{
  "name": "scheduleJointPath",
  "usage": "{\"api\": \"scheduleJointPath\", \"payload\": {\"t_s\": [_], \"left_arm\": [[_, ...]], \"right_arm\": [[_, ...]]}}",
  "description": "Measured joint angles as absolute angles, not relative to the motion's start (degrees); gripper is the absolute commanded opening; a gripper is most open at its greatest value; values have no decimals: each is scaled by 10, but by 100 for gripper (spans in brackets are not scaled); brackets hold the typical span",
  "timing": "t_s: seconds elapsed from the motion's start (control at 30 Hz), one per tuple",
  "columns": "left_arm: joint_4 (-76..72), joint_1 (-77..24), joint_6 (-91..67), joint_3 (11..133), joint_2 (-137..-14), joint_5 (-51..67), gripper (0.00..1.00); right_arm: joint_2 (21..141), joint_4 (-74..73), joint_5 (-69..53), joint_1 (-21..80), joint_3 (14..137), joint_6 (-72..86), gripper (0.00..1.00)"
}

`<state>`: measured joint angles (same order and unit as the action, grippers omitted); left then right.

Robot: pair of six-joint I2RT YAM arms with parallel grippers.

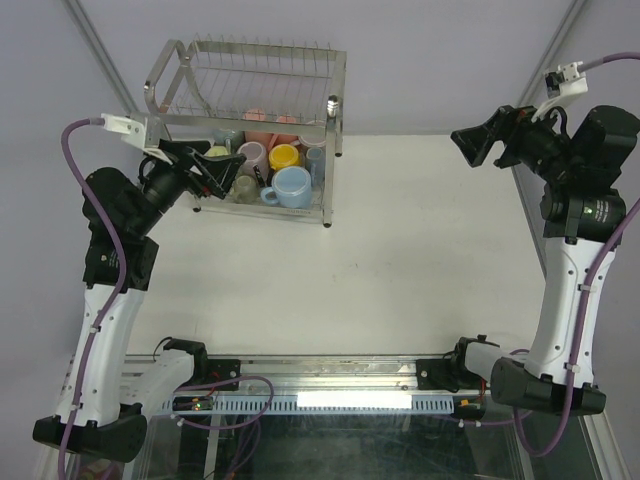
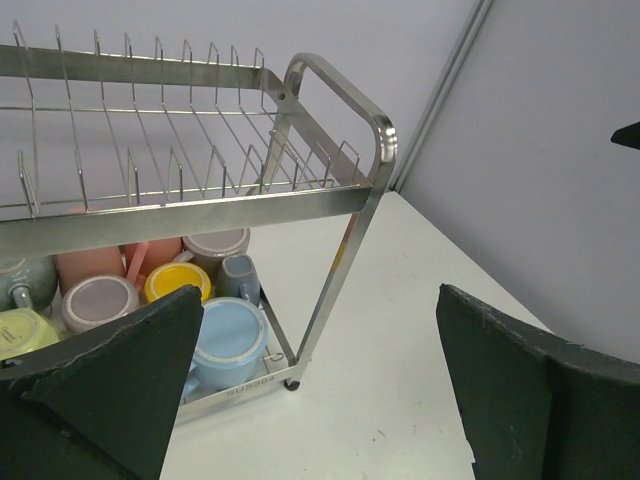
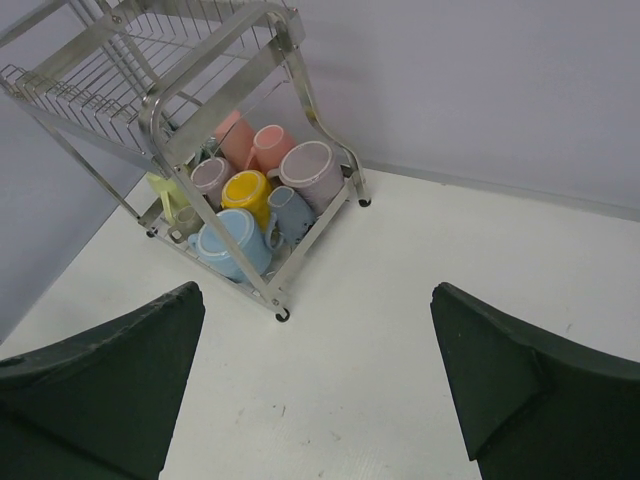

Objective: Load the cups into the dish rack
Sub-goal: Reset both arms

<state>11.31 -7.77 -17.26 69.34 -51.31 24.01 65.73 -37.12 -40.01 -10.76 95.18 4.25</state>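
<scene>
The chrome dish rack (image 1: 180, 70) stands at the table's far left. Its lower tier holds several cups, among them a light blue one (image 1: 292, 186), a yellow one (image 1: 284, 156) and a pink one (image 1: 252, 153). The upper tier is bare wire. My left gripper (image 1: 222, 170) hovers open at the rack's front left corner with nothing between its fingers. In the left wrist view the rack (image 2: 330, 90) and light blue cup (image 2: 230, 335) lie ahead of that gripper (image 2: 320, 330). My right gripper (image 1: 480, 140) hangs open and raised at the far right. Its view looks down on the rack (image 3: 200, 60) and the cups (image 3: 245, 188).
The white table (image 1: 400, 260) stretches from the rack to the right arm. A metal rail with cables (image 1: 330, 395) runs along the near edge between the arm bases. Grey walls close the back and the right side.
</scene>
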Motion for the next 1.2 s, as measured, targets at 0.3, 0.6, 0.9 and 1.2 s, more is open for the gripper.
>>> {"api": "scheduleJointPath", "payload": {"t_s": [0.3, 0.6, 0.9, 1.2], "left_arm": [[93, -78, -174, 675, -513, 241, 99], [76, -78, -174, 667, -513, 241, 99], [75, -78, -173, 666, -513, 241, 99], [74, -78, -173, 666, -513, 241, 99]], "right_arm": [[665, -371, -421, -117, 951, 60, 99], [664, -367, -428, -120, 951, 60, 99], [663, -366, -429, -124, 948, 60, 99], [660, -364, -429, -126, 948, 59, 99]]}}
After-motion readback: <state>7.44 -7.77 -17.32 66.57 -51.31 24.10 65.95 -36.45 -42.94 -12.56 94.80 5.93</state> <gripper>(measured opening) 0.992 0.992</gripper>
